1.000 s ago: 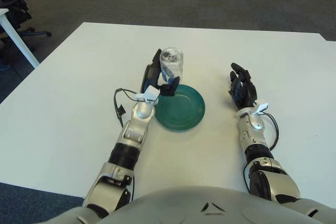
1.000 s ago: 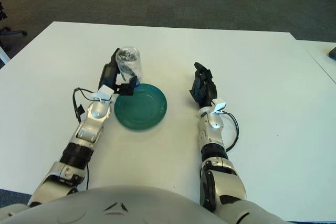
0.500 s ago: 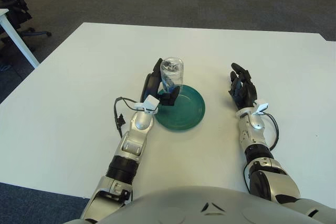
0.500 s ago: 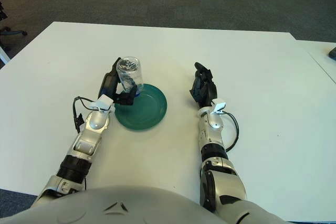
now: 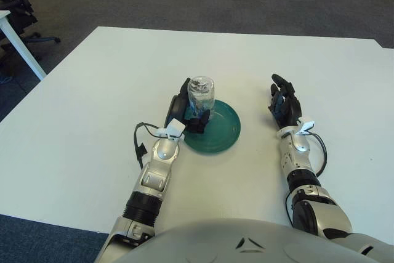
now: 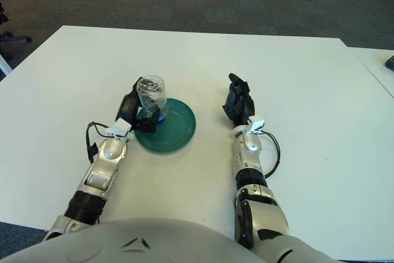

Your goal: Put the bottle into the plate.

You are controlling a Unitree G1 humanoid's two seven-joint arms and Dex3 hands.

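White table (image 5: 80, 109) is filling most of both views, w/ dark carpet beyond it and a second table's leg showing at upper left.

Step in hand, as I read it: seating the bottle (image 5: 200, 93) in the green plate (image 5: 218, 133). To do it well: be lowering straight down, keeping the bottle upright, aiming closer to plate centre rather than the rim, and only be easing the fingers off once the base is sitting flat. Letting go while it's riding the sloped edge risks a tip-over.

Left hand (image 5: 184, 112) is gripping the clear bottle from its left side, fingers wrapping round the lower part, at approx 10 o'clock on the plate. Bottle is standing upright, cap end down, over the plate's far-left part; can't tell if it's touching the plate yet.

Right hand (image 5: 284, 104) is showing at 3 o'clock of the plate, well apart, fingers relaxed and holding nothing.
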